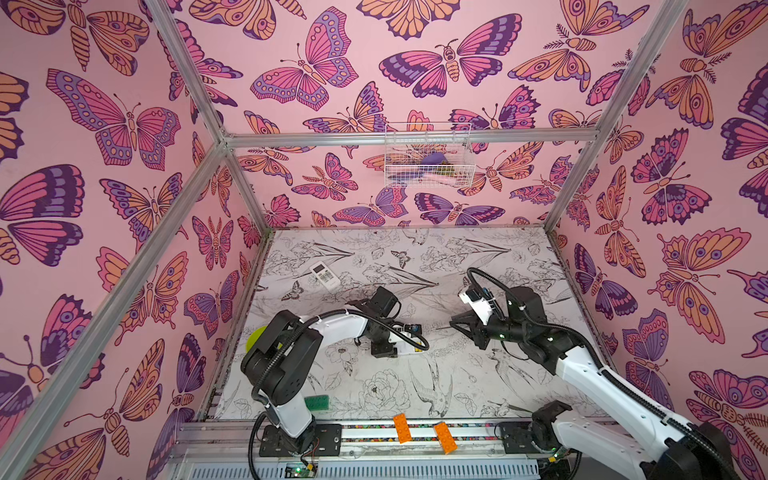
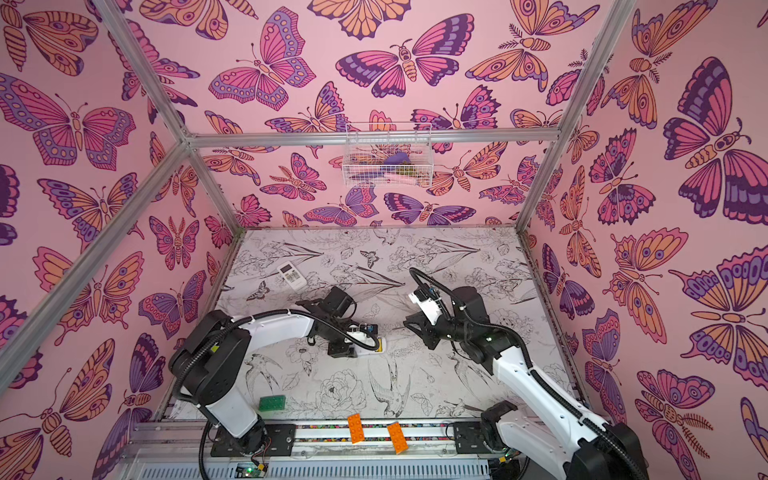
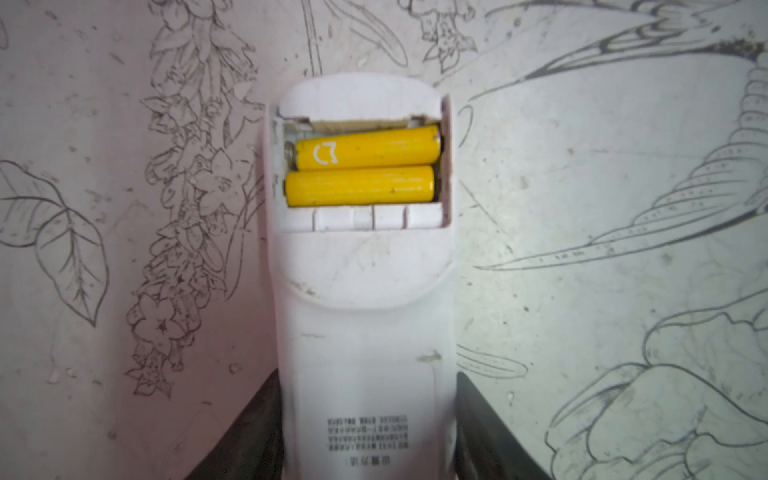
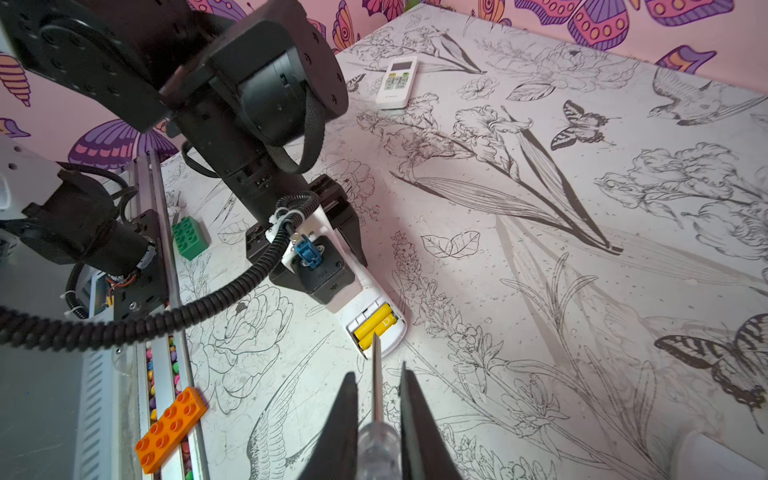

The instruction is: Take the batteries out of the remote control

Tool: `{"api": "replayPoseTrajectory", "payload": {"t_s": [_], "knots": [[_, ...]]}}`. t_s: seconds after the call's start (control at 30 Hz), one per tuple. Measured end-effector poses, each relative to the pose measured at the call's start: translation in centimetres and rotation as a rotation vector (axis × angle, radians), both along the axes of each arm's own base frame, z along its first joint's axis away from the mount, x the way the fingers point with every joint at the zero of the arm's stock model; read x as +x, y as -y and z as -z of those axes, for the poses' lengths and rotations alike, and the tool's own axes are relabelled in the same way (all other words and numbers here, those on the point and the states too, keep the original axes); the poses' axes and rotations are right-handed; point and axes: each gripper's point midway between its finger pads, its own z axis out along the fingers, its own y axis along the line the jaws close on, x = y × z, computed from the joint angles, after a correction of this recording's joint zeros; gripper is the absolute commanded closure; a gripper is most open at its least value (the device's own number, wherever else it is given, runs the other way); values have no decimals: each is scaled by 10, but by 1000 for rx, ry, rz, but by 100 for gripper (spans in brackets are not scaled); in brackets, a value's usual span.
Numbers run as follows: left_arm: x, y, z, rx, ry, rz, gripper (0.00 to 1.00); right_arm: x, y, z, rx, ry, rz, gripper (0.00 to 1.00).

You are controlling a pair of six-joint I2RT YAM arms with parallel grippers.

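Note:
A white remote control (image 3: 365, 291) lies back up on the table, its battery compartment uncovered. Two yellow batteries (image 3: 368, 148) (image 3: 359, 185) lie side by side inside it. My left gripper (image 3: 366, 376) is shut on the remote's lower body, one dark finger against each long side. In both top views this gripper (image 1: 395, 345) sits at the table's middle. My right gripper (image 4: 377, 369) is shut on the clear handle of a screwdriver (image 4: 376, 446). The screwdriver's metal tip is still in the air, well short of the batteries (image 4: 376, 324). In a top view the right gripper (image 1: 455, 322) faces the left one.
A second white remote (image 1: 325, 275) lies face up at the back left. A green brick (image 1: 316, 402) sits near the left arm's base. Two orange bricks (image 1: 402, 428) (image 1: 444, 437) rest on the front rail. A wire basket (image 1: 428, 156) hangs on the back wall.

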Motion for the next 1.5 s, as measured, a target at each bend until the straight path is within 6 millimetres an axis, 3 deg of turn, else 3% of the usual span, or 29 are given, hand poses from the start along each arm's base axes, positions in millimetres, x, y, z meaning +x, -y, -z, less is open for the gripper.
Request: {"api": "replayPoseTrajectory", "payload": {"t_s": [0.13, 0.67, 1.5], "knots": [[-6, -5, 0, 5, 11, 27, 56, -4, -8, 12, -13, -41, -34, 100], [-16, -13, 0, 15, 16, 51, 55, -23, -43, 68, -65, -229, -183, 100], [-18, -14, 0, 20, 21, 56, 55, -19, -64, 73, -65, -224, -271, 100]]}}
